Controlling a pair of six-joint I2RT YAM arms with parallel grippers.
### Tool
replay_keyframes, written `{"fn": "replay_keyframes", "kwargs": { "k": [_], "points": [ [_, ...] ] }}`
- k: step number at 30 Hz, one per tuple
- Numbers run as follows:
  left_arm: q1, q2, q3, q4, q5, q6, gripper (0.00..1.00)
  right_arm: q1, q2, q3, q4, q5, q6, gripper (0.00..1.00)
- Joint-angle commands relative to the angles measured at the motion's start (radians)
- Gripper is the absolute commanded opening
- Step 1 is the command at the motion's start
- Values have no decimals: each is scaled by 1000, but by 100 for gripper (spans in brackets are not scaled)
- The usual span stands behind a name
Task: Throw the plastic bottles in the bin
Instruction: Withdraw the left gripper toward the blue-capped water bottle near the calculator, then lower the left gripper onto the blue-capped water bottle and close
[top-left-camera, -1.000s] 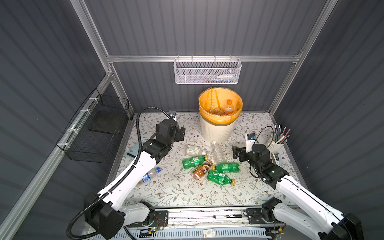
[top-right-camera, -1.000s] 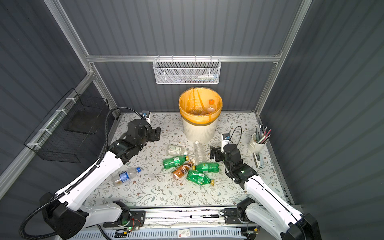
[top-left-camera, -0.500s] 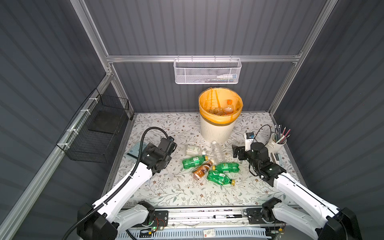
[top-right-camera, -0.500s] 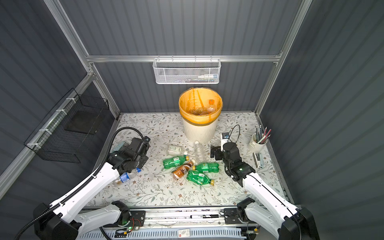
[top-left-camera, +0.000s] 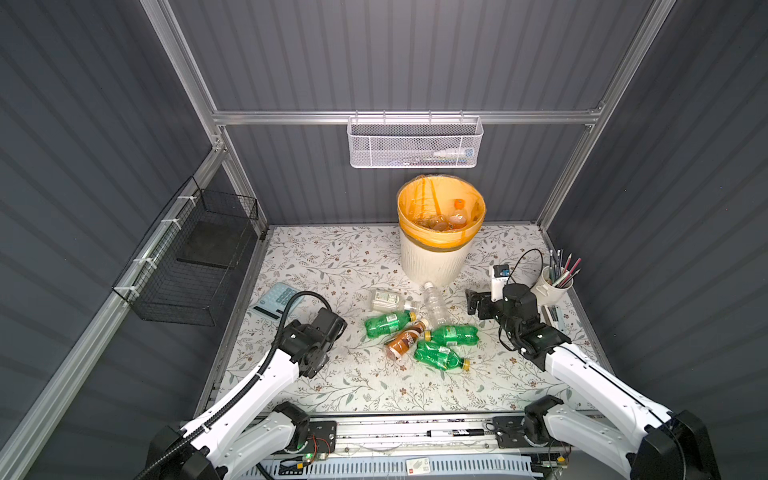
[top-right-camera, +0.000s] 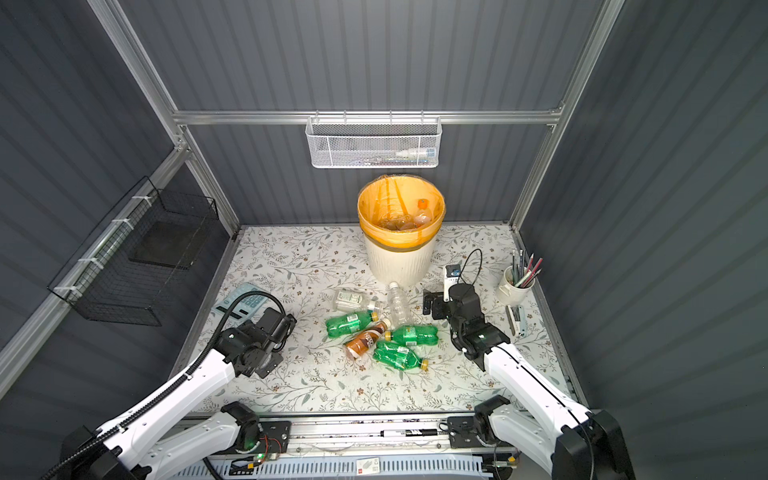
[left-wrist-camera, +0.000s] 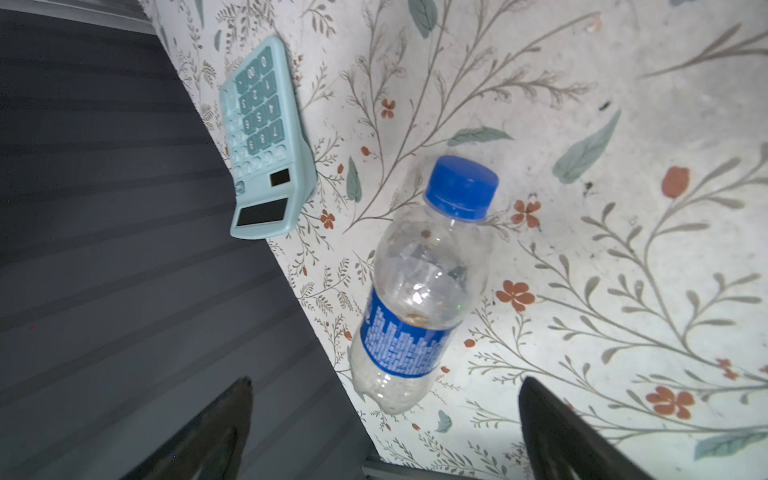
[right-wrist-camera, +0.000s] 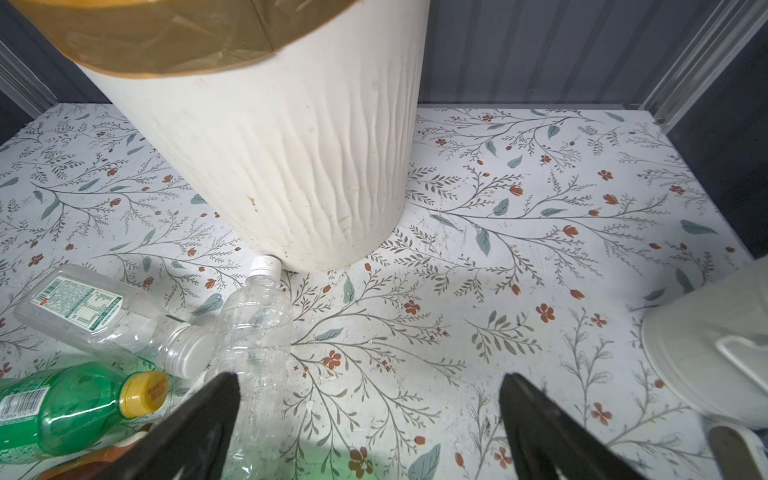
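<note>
Plastic bottles (top-left-camera: 451, 334) lay mostly in one loose heap on the floral tabletop (top-left-camera: 332, 257), just in front of the bin (top-left-camera: 432, 266). The bin stood at the back, with several bottles already inside its orange liner. One more, a clear blue-capped bottle (left-wrist-camera: 419, 299), lay on its side apart from the heap, near the teal calculator (left-wrist-camera: 266, 137) and close to the table's edge. We judged this stray to be the reason our left arm reached low on that side.

We held the left gripper (left-wrist-camera: 386, 386) spread wide above the stray, wrist bent downward, one finger on each side of the bottle's base. As far as we could tell it touched nothing. Our right arm stretched forward with the right gripper (right-wrist-camera: 370, 382) equally wide and empty, low over the table and aimed toward the foot of the bin. One of its fingers hung over a clear white-capped bottle (right-wrist-camera: 257, 332) whose cap lay against the bin's base. We judged the wide jaws suited a grasp across a bottle's body.
</note>
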Motion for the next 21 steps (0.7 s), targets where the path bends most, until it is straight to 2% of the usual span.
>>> {"fn": "replay_keyframes", "kwargs": {
  "k": [1, 13, 21],
  "points": [
    [22, 12, -18, -4, 43, 8, 100, -9, -5, -10, 22, -25, -5, 99],
    [88, 115, -60, 76, 38, 32, 92, -41, 3, -9, 13, -78, 15, 99],
    [125, 268, -34, 116, 24, 13, 85, -88, 21, -4, 0, -137, 21, 99]
  ]
}}
